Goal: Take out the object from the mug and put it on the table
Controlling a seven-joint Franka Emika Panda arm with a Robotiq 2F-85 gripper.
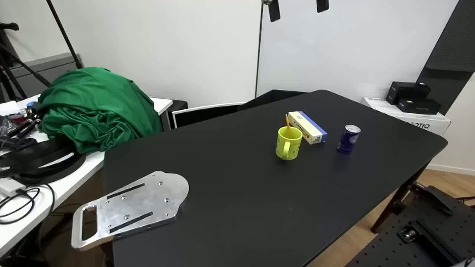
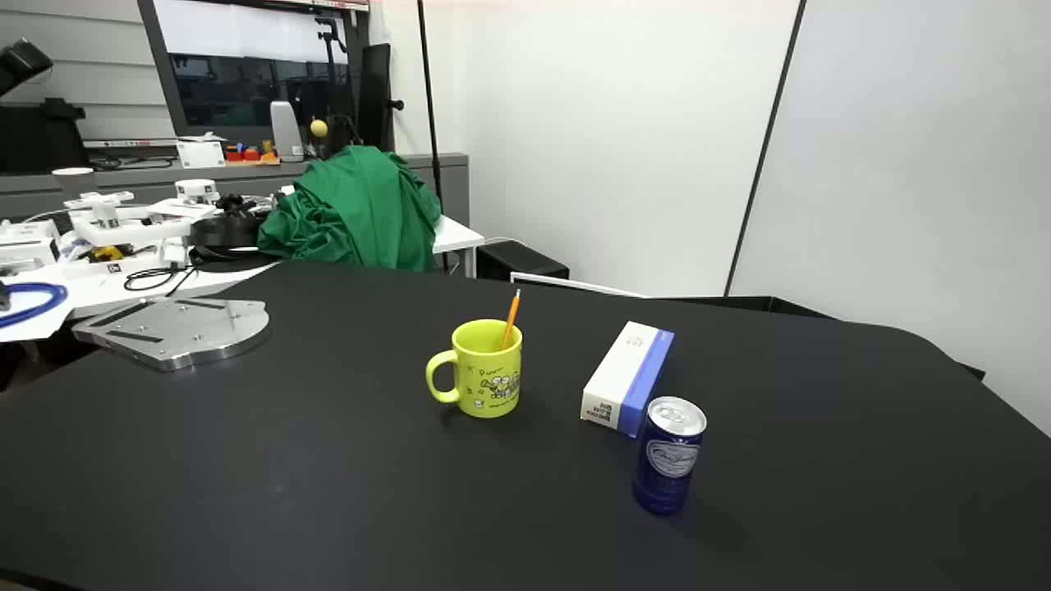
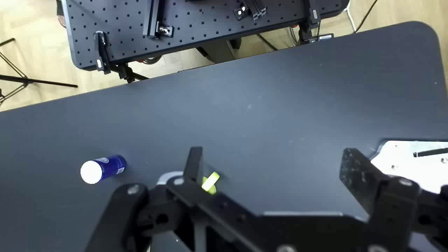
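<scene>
Gripper (image 3: 274, 166) high, jaws wide apart; pencil (image 2: 510, 320) well below it, long axis steep but tilted, top end poking out of the yellow-green mug (image 2: 486, 373).

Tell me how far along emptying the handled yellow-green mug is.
Done: nothing yet; the thin orange pencil stands tilted inside that mug. In hand: nothing; the open black pincer grips nothing. Remaining: grasp the pencil, lift it out, lay it on the matte black table.
</scene>
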